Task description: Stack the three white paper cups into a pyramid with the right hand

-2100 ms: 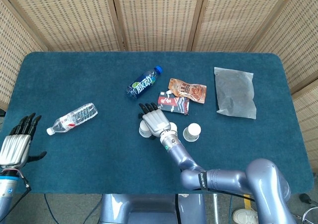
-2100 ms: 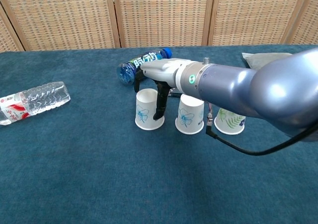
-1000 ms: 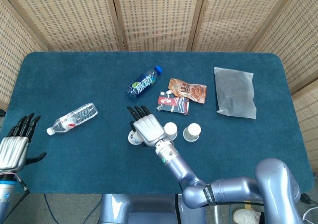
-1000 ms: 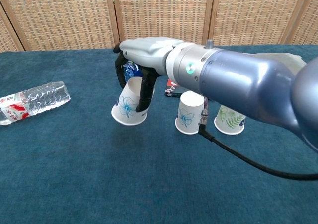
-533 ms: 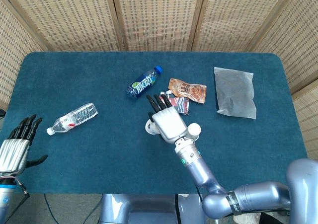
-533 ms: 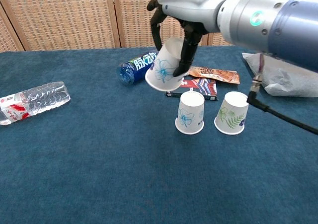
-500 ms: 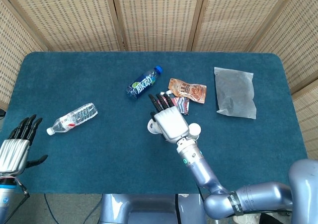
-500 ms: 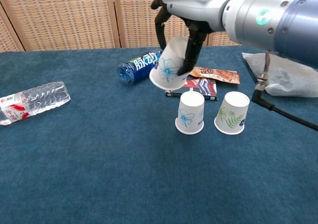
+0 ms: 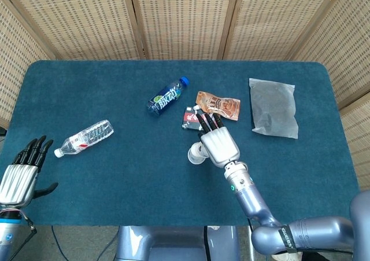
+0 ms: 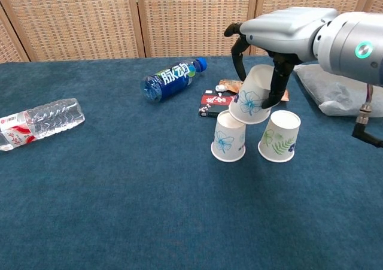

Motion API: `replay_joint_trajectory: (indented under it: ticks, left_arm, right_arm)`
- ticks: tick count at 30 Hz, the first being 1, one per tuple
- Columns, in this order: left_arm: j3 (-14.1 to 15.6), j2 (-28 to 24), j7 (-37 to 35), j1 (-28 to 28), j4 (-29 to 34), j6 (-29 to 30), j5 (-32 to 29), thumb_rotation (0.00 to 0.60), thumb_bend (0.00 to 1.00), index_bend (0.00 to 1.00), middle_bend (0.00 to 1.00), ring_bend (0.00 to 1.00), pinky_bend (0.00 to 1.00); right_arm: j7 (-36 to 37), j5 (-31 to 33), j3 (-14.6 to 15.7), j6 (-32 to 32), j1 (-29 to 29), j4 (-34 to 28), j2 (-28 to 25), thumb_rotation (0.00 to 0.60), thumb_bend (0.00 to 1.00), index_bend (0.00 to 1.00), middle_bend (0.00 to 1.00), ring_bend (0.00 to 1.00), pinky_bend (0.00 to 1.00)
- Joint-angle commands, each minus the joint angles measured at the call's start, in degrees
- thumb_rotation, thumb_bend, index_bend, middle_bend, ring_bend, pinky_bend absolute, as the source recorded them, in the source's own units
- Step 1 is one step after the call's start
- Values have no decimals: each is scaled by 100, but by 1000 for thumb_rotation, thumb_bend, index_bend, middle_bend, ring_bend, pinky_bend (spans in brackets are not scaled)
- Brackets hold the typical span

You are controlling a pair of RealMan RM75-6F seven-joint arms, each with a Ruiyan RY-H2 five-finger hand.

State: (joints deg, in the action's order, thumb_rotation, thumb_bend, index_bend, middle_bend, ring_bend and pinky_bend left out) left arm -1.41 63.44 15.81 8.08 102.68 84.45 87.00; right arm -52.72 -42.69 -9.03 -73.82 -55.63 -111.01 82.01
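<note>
Two white paper cups stand upside down side by side: one with a blue flower [image 10: 228,137] and one with a green leaf print [image 10: 279,136]. My right hand [image 10: 281,33] holds a third blue-flower cup [image 10: 251,103] tilted, just above the gap between them, its rim touching or nearly touching the left cup's top. In the head view the right hand [image 9: 218,144] covers the two standing cups, and only the held cup [image 9: 197,154] shows at its left. My left hand [image 9: 20,171] hovers open at the table's left front edge.
A blue-labelled bottle [image 10: 172,78] lies behind the cups on the left. A clear water bottle [image 10: 37,119] lies far left. Snack packets [image 9: 218,106] and a dark packet [image 10: 214,104] lie just behind the cups. A grey plastic bag [image 9: 273,107] sits to the right.
My right hand lifted the left cup off the table, carried it to the right and lowered it over the other two cups. The left hand barely moved.
</note>
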Motion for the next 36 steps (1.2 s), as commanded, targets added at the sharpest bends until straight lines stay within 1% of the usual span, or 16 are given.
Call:
replay_joint_trajectory:
  ticks: [1, 17, 21, 30, 36]
  left_arm:
    - [-6, 4, 6, 0, -5, -8, -13, 600, 144, 26, 0, 0, 174]
    - [-29, 4, 35, 11, -9, -67, -52, 600, 144, 32, 0, 0, 175]
    - [-29, 6, 47, 14, -1, -83, -56, 600, 144, 32, 0, 0, 174]
    - [-20, -17, 62, 10, 30, -106, -54, 600, 144, 32, 0, 0, 175]
    - [-29, -27, 40, 5, 29, -106, -68, 600, 144, 33, 0, 0, 175]
  right_arm:
    - [-20, 17, -19, 32, -15, 28, 18, 600, 148, 527, 9, 0, 126]
    - [-122, 232, -39, 116, -19, 328, 86, 600, 148, 527, 8, 0, 127]
    - [-207, 250, -47, 66, -18, 258, 35, 600, 148, 528, 9, 0, 127]
    - [-640, 629, -132, -90, -126, -125, -111, 600, 148, 530, 9, 0, 127]
    - [-684, 746, -118, -82, -165, -120, -55, 600, 148, 530, 6, 0, 126]
